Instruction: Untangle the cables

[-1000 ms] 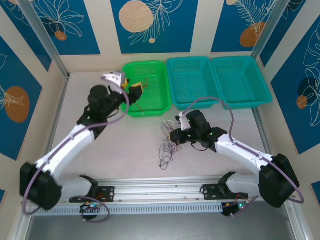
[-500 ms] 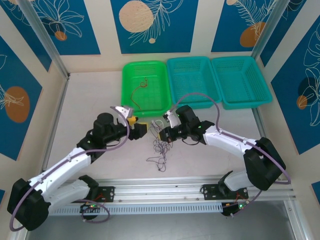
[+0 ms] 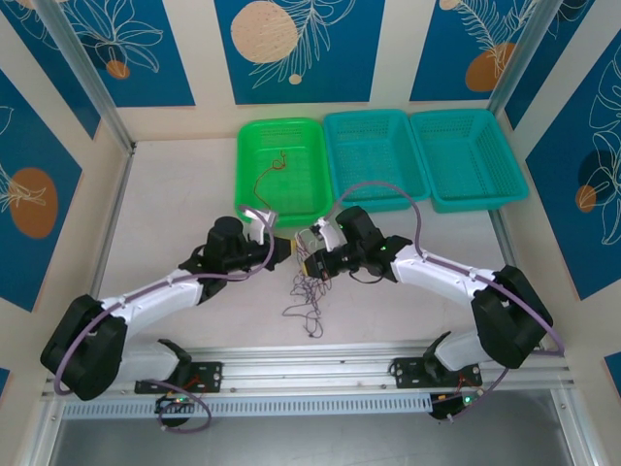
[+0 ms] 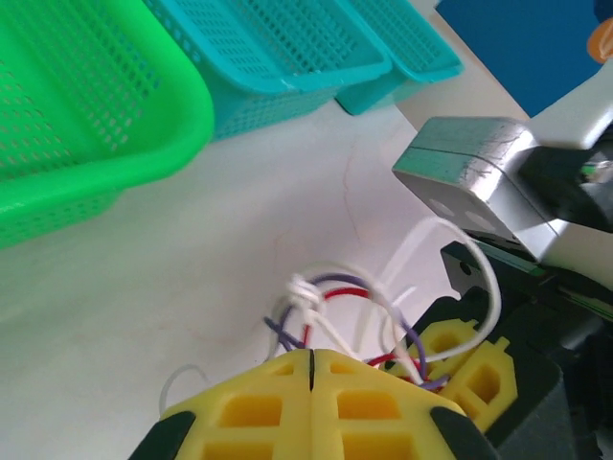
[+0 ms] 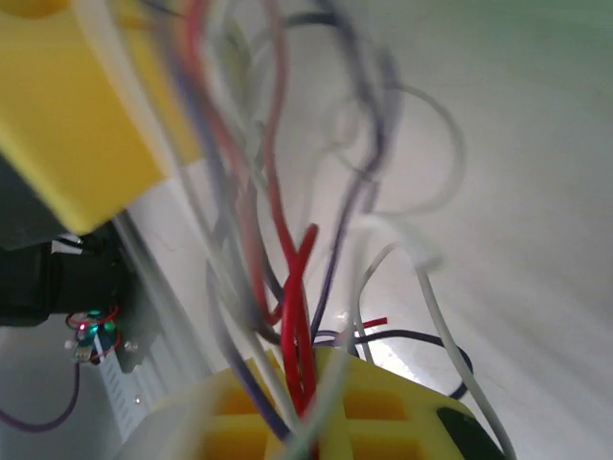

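Top external view: both arms angle inward and meet at the middle of the tabletop (image 3: 165,209), on the near side of a green basket (image 3: 254,216). The left gripper (image 3: 279,251) and right gripper (image 3: 307,262) sit just beside each other. The cables (image 3: 308,296) trail from them toward the near edge.

Left wrist view: the left gripper (image 4: 311,356) is clenched, and white, purple and red strands run in at its tips.

Right wrist view: the right gripper (image 5: 305,407) is grasping red and purple strands.
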You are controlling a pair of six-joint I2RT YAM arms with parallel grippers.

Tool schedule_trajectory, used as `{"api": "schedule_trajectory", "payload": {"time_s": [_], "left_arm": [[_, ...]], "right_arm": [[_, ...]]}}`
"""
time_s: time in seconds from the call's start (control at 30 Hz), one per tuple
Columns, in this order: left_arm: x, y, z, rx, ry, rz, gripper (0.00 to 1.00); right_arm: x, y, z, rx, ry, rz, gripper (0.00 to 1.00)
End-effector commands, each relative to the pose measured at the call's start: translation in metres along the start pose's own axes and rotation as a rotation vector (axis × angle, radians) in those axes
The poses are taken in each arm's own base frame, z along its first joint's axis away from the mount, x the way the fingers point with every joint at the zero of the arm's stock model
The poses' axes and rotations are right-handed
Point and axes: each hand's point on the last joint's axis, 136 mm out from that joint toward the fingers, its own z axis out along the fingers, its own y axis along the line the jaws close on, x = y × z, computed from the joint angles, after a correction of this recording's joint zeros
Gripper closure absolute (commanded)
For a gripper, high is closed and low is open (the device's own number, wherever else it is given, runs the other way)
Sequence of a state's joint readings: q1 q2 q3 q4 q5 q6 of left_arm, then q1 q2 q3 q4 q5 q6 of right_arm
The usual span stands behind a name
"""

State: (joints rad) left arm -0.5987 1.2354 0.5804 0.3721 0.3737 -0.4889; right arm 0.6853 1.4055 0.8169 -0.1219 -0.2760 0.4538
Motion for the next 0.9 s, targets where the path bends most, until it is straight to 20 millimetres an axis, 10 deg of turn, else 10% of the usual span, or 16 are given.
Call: {"api": "schedule_trajectory", "payload": {"time_s": [0.0, 0.13, 0.3, 0.47, 0.67, 0.77, 0.87], "left_arm": [[-0.014, 0.008, -0.015, -0.091, -0.079, 0.017, 1.0], [-0.007, 0.025, -0.028, -0.17, -0.098, 0.008, 1.0], [-0.002, 0.007, -0.024, -0.051, -0.091, 0.012, 0.98], [0.008, -0.02, 0.001, 0.099, -0.003, -0.027, 0.32], [0.02, -0.019, 0.032, 0.095, 0.002, -0.15, 0.04], [0.025, -0.021, 0.046, 0.117, -0.002, -0.191, 0.04], [0.031, -0.02, 0.056, 0.115, 0.007, -0.214, 0.44]], "right_arm": [[0.001, -0.024, -0.011, 0.065, -0.057, 0.08, 0.88], [0.008, -0.05, -0.025, 0.079, -0.112, 0.177, 0.79], [0.013, -0.038, -0.032, -0.015, -0.105, 0.134, 0.96], [0.009, -0.023, -0.027, -0.036, -0.098, 0.069, 1.0], [0.012, 0.009, -0.018, -0.132, -0.061, -0.041, 1.0], [0.016, 0.018, -0.013, -0.151, -0.034, -0.071, 1.0], [0.016, 0.016, -0.012, -0.139, -0.041, -0.065, 1.0]]}}
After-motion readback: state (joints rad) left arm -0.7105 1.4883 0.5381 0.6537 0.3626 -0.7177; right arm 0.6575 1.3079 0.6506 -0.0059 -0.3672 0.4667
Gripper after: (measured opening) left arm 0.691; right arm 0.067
